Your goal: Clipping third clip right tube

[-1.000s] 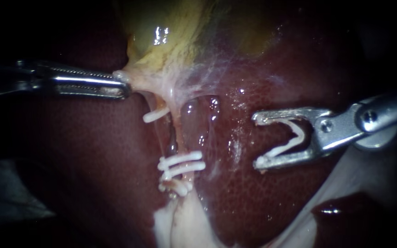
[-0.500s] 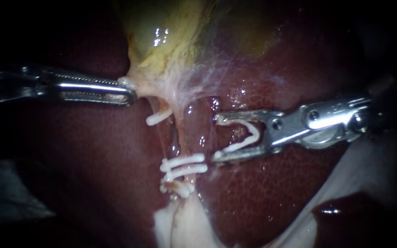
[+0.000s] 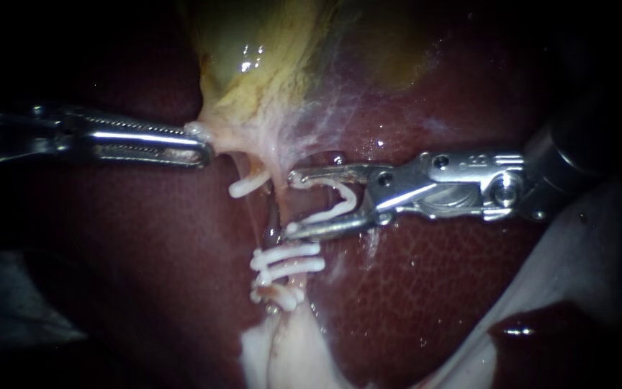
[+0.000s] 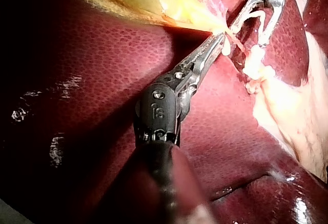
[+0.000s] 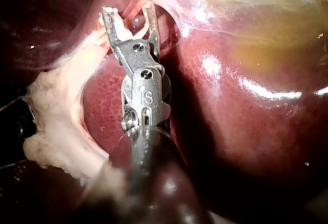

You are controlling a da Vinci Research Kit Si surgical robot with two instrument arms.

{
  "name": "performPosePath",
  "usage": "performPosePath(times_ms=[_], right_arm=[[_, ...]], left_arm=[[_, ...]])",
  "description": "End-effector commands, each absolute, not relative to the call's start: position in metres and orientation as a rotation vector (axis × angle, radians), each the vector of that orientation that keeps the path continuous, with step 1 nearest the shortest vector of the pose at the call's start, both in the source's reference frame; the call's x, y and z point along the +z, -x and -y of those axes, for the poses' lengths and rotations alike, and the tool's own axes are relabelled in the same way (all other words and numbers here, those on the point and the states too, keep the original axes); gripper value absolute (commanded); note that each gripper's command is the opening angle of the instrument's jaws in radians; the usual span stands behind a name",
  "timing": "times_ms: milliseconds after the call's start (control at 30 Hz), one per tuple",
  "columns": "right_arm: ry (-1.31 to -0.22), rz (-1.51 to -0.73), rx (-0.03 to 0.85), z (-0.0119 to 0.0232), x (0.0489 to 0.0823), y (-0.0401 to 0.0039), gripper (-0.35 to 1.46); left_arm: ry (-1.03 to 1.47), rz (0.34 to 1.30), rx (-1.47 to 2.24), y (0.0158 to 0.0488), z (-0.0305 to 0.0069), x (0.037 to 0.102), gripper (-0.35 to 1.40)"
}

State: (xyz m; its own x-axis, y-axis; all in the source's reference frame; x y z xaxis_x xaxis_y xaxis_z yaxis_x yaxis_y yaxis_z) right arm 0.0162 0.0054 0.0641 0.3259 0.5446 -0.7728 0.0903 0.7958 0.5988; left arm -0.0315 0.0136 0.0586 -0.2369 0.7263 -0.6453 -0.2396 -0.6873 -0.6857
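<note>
**Open clip astride the right tube, just above two seated clips**

The liver (image 3: 433,302) fills the field as a dark, wet bed, soft and easily bruised by a metal tip. The yellowish gallbladder (image 3: 268,65) hangs over it, its filmy neck drawn toward the left instrument (image 3: 201,148), whose jaws are pressed together, pinching that neck and holding it taut.

The right instrument (image 3: 291,203) reaches in with its jaws spread wide around the loaded clip (image 3: 336,205), a white V with one leg lying along each jaw.

The right tube (image 3: 305,200) runs from the gallbladder's neck down between those spread jaws. It looks thin, limp, slick with fluid and fragile. I judge it would tear under a sideways pull rather than resist, so it should be squeezed square across, not dragged. The place to close is the bare stretch now inside the jaws, just above the two seated clips (image 3: 286,259) and clear of them.

Much is uncertain. Both shafts fade into darkness. The tube's far side is hidden, so I cannot tell whether the jaw tips reach past its far edge. A lower clip (image 3: 275,294) merges with pale tissue, and in the right wrist view the tube is hard to separate from the film around it.
</note>
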Motion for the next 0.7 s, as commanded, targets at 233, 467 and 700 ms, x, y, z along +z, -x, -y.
performPosePath(times_ms=[233,467,700], right_arm=[[-0.658,-1.231,0.336,-0.0048,0.0650,-0.0176,0.49],[-0.702,-1.236,0.347,-0.0044,0.0657,-0.0181,0.49],[-0.703,-1.231,0.350,-0.0044,0.0664,-0.0180,0.48]], left_arm=[[1.386,0.605,1.975,0.0315,-0.0135,0.0585,-0.35],[1.386,0.605,1.975,0.0315,-0.0135,0.0585,-0.35],[1.386,0.605,1.975,0.0315,-0.0135,0.0584,-0.35]])
